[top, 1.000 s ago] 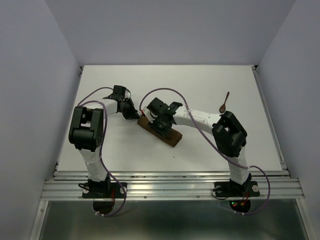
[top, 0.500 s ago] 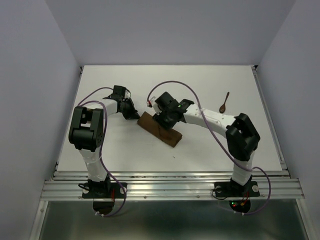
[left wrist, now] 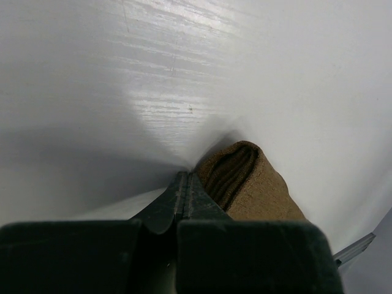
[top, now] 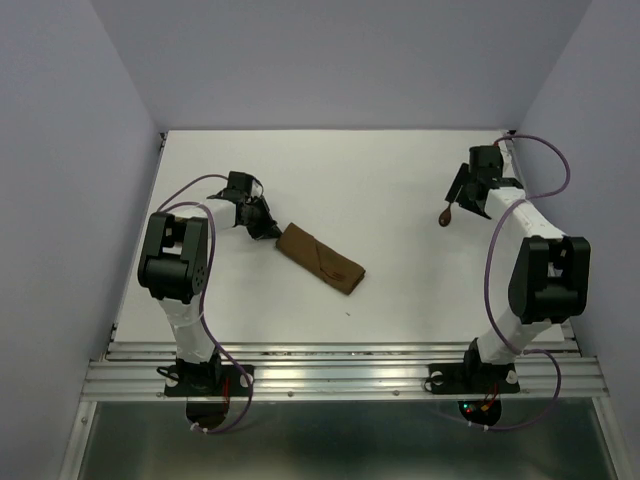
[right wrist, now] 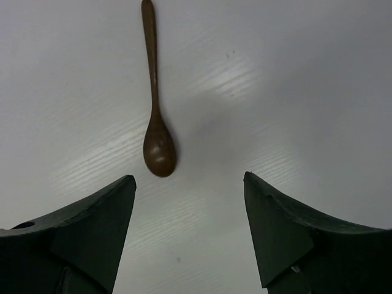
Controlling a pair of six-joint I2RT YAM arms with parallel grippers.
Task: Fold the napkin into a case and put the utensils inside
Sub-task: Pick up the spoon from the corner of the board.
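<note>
White table (top: 400, 170): left gripper (left wrist: 184, 184) pressed shut beside the folded case (top: 320, 258); right gripper (right wrist: 190, 184) spread wide over the spoon (right wrist: 158, 144).

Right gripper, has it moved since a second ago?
Yes. The right gripper swung away from the case toward the far right corner of the table, jaws open by the spoon.

Case (top: 320, 258) lies diagonally on table (top: 400, 160), left of centre. L gripper (top: 262, 225) sits at its far-left end, just beside the cloth. Spoon (top: 446, 214) lies well apart to the R, near far-R corner, w/ R gripper (top: 470, 192) above it.
</note>
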